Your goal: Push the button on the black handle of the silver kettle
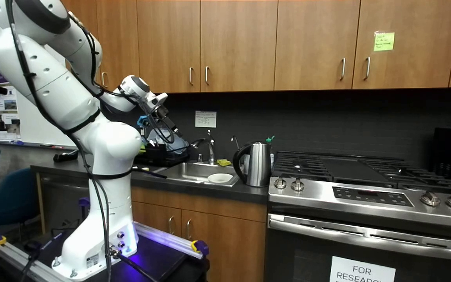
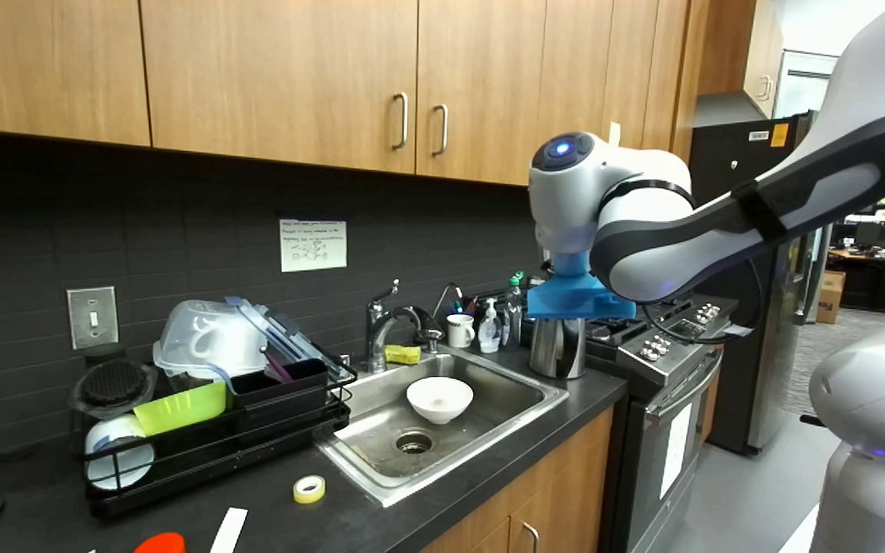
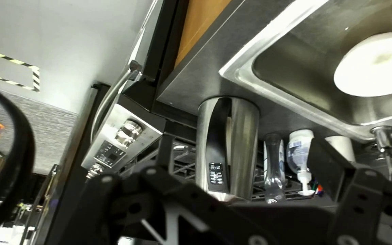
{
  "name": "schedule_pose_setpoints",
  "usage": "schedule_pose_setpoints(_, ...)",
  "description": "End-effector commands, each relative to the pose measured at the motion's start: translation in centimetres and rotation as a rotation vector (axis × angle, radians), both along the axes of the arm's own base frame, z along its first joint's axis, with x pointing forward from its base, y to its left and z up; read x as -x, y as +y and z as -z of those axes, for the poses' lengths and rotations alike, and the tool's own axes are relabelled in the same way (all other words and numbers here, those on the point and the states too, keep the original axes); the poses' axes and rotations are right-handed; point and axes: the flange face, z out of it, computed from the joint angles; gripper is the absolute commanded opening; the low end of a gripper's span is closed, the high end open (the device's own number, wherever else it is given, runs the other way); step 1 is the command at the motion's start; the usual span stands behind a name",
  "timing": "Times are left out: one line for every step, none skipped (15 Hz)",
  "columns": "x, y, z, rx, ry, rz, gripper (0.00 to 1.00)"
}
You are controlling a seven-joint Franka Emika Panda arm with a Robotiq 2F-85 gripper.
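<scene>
The silver kettle (image 1: 260,164) stands upright on the counter between the sink and the stove. Its black handle (image 1: 238,162) faces the sink side in that exterior view. The kettle also shows partly in an exterior view (image 2: 558,349), its top hidden behind the arm. In the wrist view the kettle (image 3: 243,149) appears upside down; a small glossy panel with white print (image 3: 216,173) is on its handle (image 3: 218,143). My gripper (image 3: 247,161) is open and empty, its fingers wide apart. In an exterior view the gripper (image 1: 175,128) is in the air, higher than the kettle and apart from it.
The sink (image 2: 481,399) holds a white bowl (image 2: 439,398); its faucet (image 2: 400,322) rises behind. A soap bottle (image 2: 490,326) and white mug (image 2: 460,330) stand behind the sink corner. The stove (image 1: 366,196) adjoins the kettle. A loaded dish rack (image 2: 220,430) is beside the sink.
</scene>
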Motion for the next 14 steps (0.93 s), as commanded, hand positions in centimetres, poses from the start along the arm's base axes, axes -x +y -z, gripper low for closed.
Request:
schedule_pose_setpoints(-0.6,-2.2,-1.0,-0.006,-0.029,0.072,1.0)
schedule_pose_setpoints(-0.6,-2.4,-1.2,-0.017,-0.033,0.072,1.0)
schedule_pose_setpoints(-0.6,-2.4,-1.4,-0.025,-0.033,0.06,1.0)
schedule_pose_setpoints(-0.5,-2.3,-0.9,-0.018,-0.023,0.056,1.0)
schedule_pose_setpoints(-0.5,-2.5,-1.1,-0.026,-0.025,0.059,1.0)
schedule_pose_setpoints(-0.5,-2.5,-1.1,-0.03,-0.025,0.059,1.0)
schedule_pose_setpoints(-0.5,-2.5,-1.2,-0.031,-0.025,0.058,1.0)
schedule_pose_setpoints(-0.5,-2.5,-1.2,-0.031,-0.025,0.057,1.0)
schedule_pose_setpoints(-0.5,-2.5,-1.2,-0.031,-0.025,0.057,1.0)
schedule_pose_setpoints(-0.5,-2.5,-1.2,-0.031,-0.025,0.057,1.0)
schedule_pose_setpoints(-0.5,-2.5,-1.2,-0.031,-0.025,0.057,1.0)
schedule_pose_setpoints(-0.5,-2.5,-1.2,-0.031,-0.025,0.057,1.0)
schedule_pose_setpoints(-0.7,-2.7,-1.1,-0.047,-0.029,0.049,1.0)
schedule_pose_setpoints(-0.8,-3.5,-1.2,-0.036,-0.037,0.053,1.0)
